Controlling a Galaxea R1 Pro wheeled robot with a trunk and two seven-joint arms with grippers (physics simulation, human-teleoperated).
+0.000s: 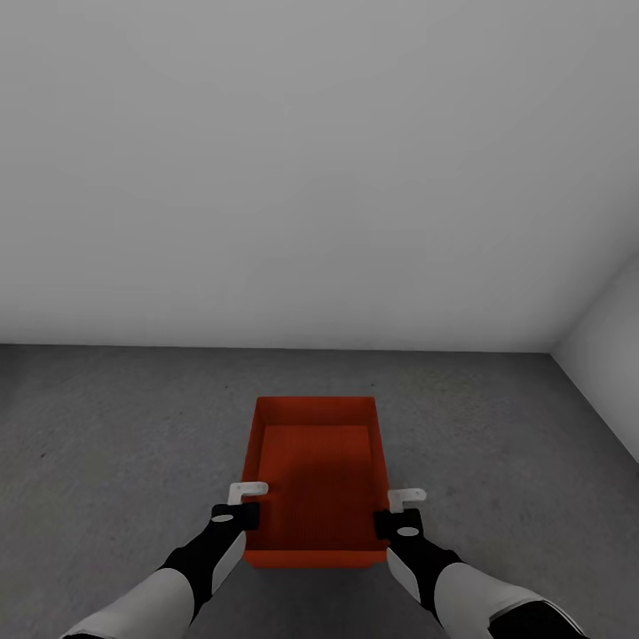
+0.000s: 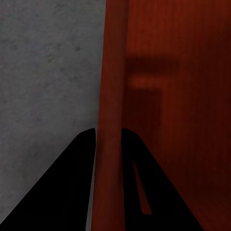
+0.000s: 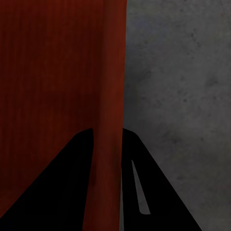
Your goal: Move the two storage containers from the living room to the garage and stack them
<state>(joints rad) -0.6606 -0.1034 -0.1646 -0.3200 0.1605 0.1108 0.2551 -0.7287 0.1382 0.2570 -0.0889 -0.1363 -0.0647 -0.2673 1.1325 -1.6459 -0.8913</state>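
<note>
Closest in, both arms reach forward and down in the head view, white sleeves running into black wrists. The left gripper (image 1: 248, 499) sits on the left long wall of the container (image 1: 315, 470), and the right gripper (image 1: 401, 504) sits on the right long wall, both toward the near end of the box. In the left wrist view, the two black fingers (image 2: 57, 192) straddle the orange-red wall (image 2: 111, 120), one outside over the floor (image 2: 48, 72), one inside the box; the left gripper (image 2: 108, 139) is clamped narrow on that wall. Same story on the other side: in the right wrist view the fingers (image 3: 53, 192) bracket the wall (image 3: 110, 96), inner finger over the box's bottom, outer finger over the floor (image 3: 183, 96), so the right gripper (image 3: 107, 137) is pinched tight on the rim too. A shadow of a gripper falls across the box's inner bottom in the left wrist view.

The container, open-topped, lies lengthwise away from the robot, centred between the two hands. Whether it rests on the concrete or hangs just above it, I cannot tell. Around it spreads the dark grey speckled floor (image 1: 115, 426). Beyond, a plain white-grey wall (image 1: 311, 177) meets the floor, and a second wall (image 1: 612, 364) comes in at the far right, forming a corner
</note>
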